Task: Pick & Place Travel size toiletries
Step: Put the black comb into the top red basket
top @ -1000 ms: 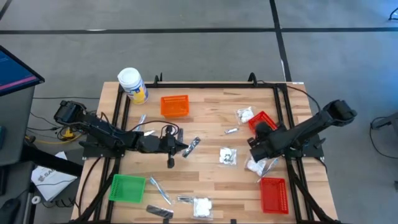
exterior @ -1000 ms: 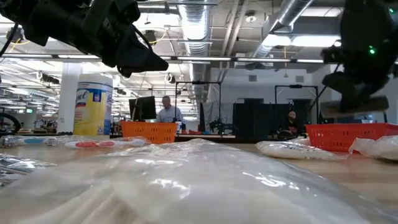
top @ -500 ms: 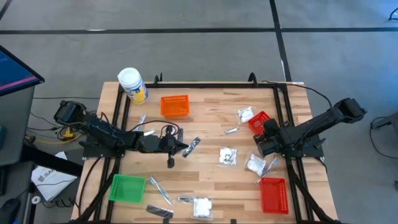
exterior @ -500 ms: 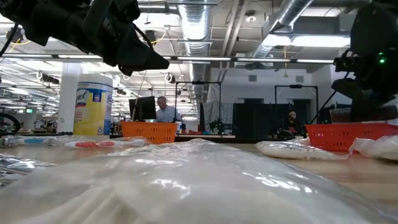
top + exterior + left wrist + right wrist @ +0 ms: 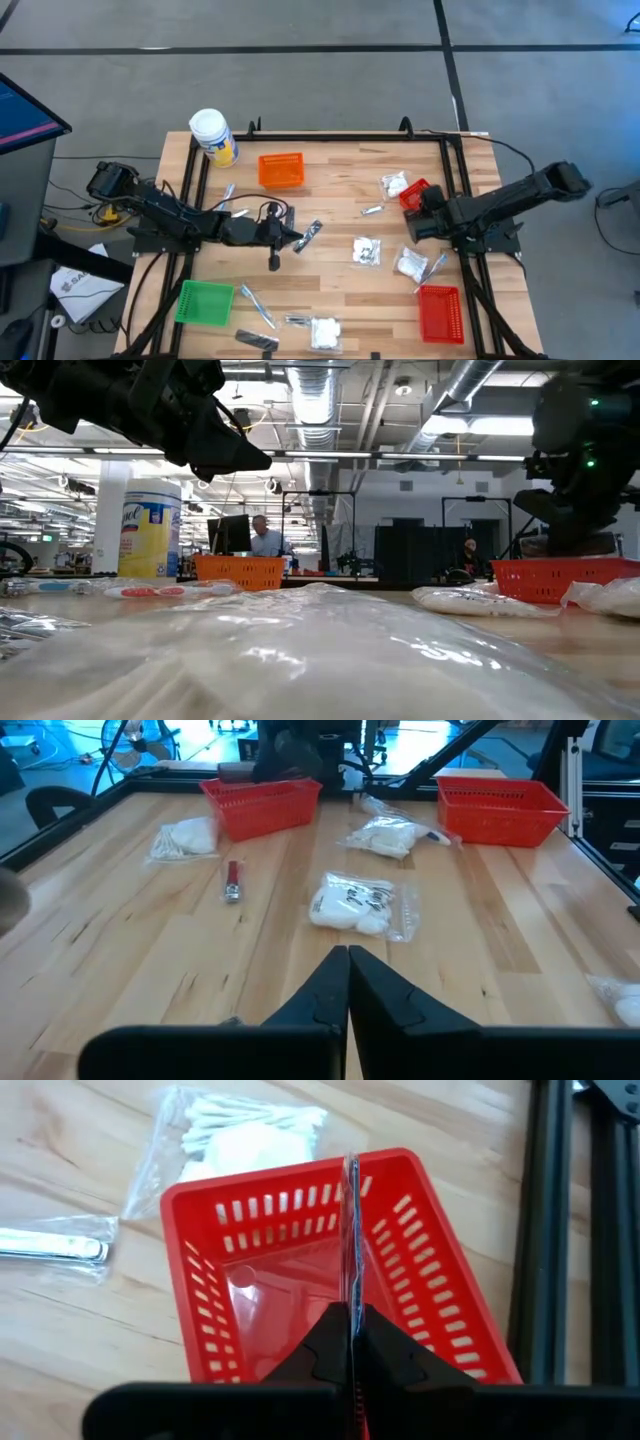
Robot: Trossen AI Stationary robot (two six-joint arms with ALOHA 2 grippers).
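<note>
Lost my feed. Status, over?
Right gripper shut on thin sachet, above red basket. Left gripper shut, empty, mid-table. Nothing blocking.

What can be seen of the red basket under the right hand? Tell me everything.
The red basket is a small rectangular tub of slotted plastic mesh, upright on the wooden table near its right edge. The right hand hovers over it, shut on a slim sachet held edge-on above the opening. A white packet lies just beyond one wall; contact is unclear.
</note>
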